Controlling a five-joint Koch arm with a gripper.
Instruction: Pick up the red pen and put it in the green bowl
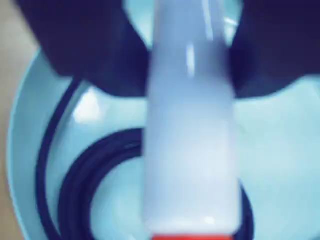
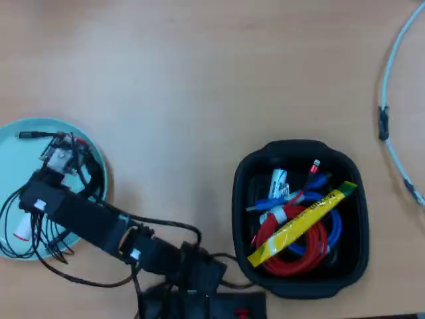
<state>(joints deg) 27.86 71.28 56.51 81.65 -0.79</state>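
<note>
In the wrist view my gripper [image 1: 190, 85] is shut on the red pen [image 1: 192, 165]. Its dark jaws flank the white barrel on both sides. The red cap [image 1: 192, 237] points down at the bottom edge. The pen hangs over the inside of the green bowl [image 1: 30, 125], which fills the view. In the overhead view the bowl [image 2: 16, 149] lies at the left edge of the table. My arm reaches over it, and the gripper [image 2: 30, 216] holds the pen [image 2: 23, 229], of which only the red-capped end shows.
A black rounded-square tub [image 2: 247, 199] at the right holds red and blue cables and a yellow strip. A pale cable [image 2: 392, 66] curves along the right edge. Thin black wires [image 2: 40, 256] from the arm hang over the bowl's near rim.
</note>
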